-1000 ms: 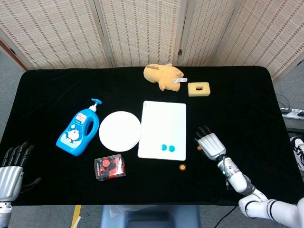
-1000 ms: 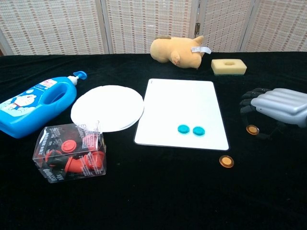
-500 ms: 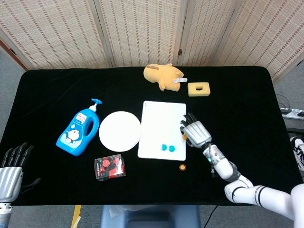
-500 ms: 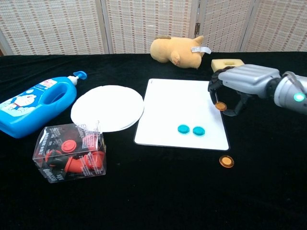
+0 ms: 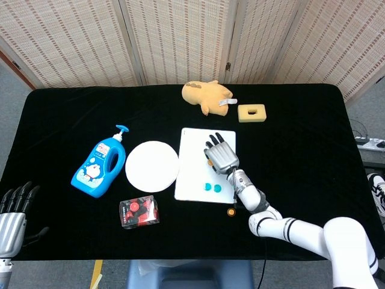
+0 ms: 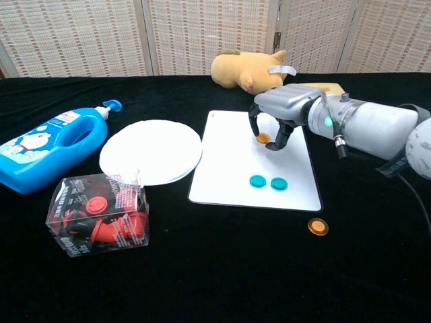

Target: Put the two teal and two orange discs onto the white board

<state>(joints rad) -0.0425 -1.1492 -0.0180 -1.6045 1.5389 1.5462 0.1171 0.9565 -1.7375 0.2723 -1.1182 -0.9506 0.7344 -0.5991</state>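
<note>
One orange disc (image 6: 264, 138) now hangs over the middle of the white board (image 6: 236, 176), pinched between the curled fingertips (image 6: 275, 145) of the right hand (image 6: 281, 108); half a second ago that hand carried it just over the board's 3 o'clock edge, and a second ago it was well off the board on the black cloth. The hand has travelled toward 9 o'clock across the board in that time. Its fingers are bent downward around the disc; whether the disc touches the board cannot be told.

The two teal discs (image 6: 267, 182) lie side by side on the board, toward its 5 o'clock corner, unmoved since the earlier frames. The second orange disc (image 6: 318, 226) also stays where it was, on the table (image 6: 215, 276) just off the board's 5 o'clock corner.

The left hand (image 5: 13, 212) is held above the table's 7 o'clock corner, fingers straight and apart, holding nothing, as before.

Around the board: a round white plate (image 6: 151, 151) at 9 o'clock, a blue pump bottle (image 6: 50, 145) beyond it, a clear box of red and black parts (image 6: 98, 217) at 7 o'clock, a tan plush toy (image 6: 246, 70) at 12 o'clock and a yellow sponge block (image 5: 251, 112) at 1 o'clock, partly hidden by the arm in the chest view.
</note>
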